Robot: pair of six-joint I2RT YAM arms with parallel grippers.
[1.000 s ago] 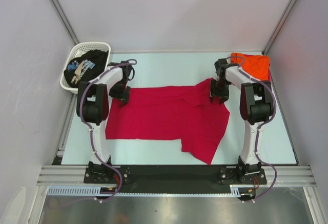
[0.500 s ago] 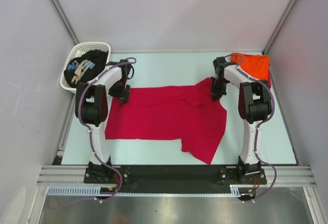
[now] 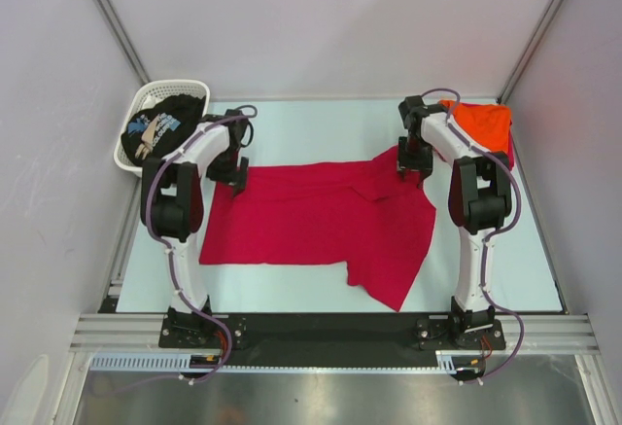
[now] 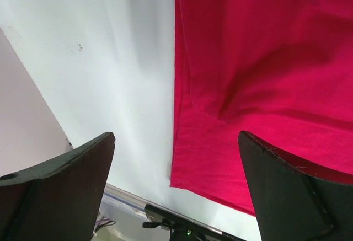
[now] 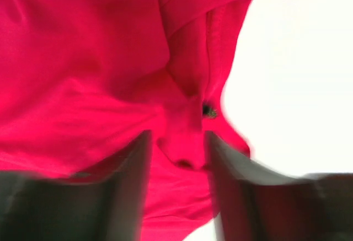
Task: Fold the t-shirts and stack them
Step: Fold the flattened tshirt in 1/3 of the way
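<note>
Half over bare table [image 4: 110, 59], left jaws gape at crimson t-shirt [image 4: 265, 59] edge; right jaws part-open.

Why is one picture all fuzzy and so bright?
Right wrist view: blurry, the red t-shirt smeared soft and the table glaring plain white. Left wrist view: sharp, with soft shadows in the shirt's folds. Top view: clear and evenly lit, no glare.
</note>
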